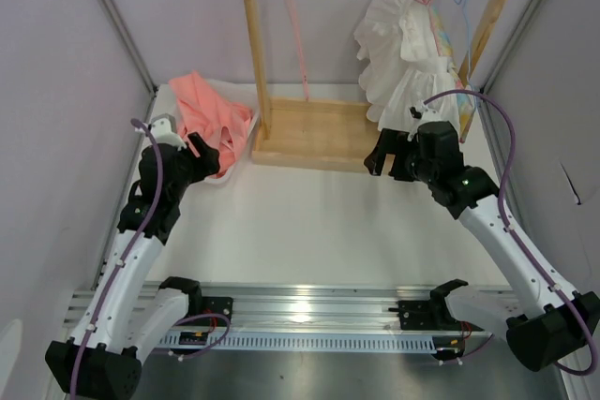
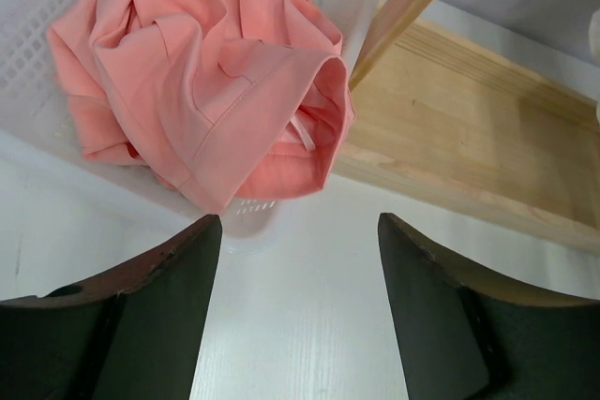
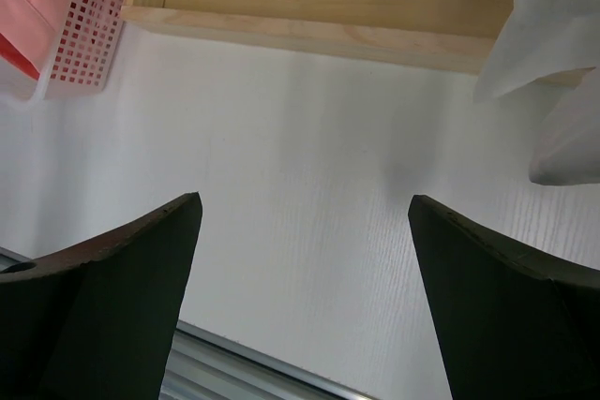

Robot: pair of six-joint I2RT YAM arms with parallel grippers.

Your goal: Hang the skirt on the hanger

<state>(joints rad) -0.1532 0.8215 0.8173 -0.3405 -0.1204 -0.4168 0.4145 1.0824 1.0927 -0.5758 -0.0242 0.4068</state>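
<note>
The skirt (image 2: 206, 72) lies crumpled in a white mesh basket (image 2: 37, 7) at the far left of the tabletop (image 1: 309, 222), beside the wooden rack (image 1: 314, 133). The left hand (image 2: 298, 231) hovers just on the near side of it, released, fingers spread. The hanger (image 1: 298, 35) hangs from the rack's top rail. The right hand (image 3: 305, 203), also released, hangs above the tabletop near the white ruffled garment (image 1: 403, 53).

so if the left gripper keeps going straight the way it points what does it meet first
Most likely the skirt, bunched in the white basket and drooping over its near rim, dead ahead of the open left gripper. Depth is unclear, so the rim could touch just as soon.
</note>
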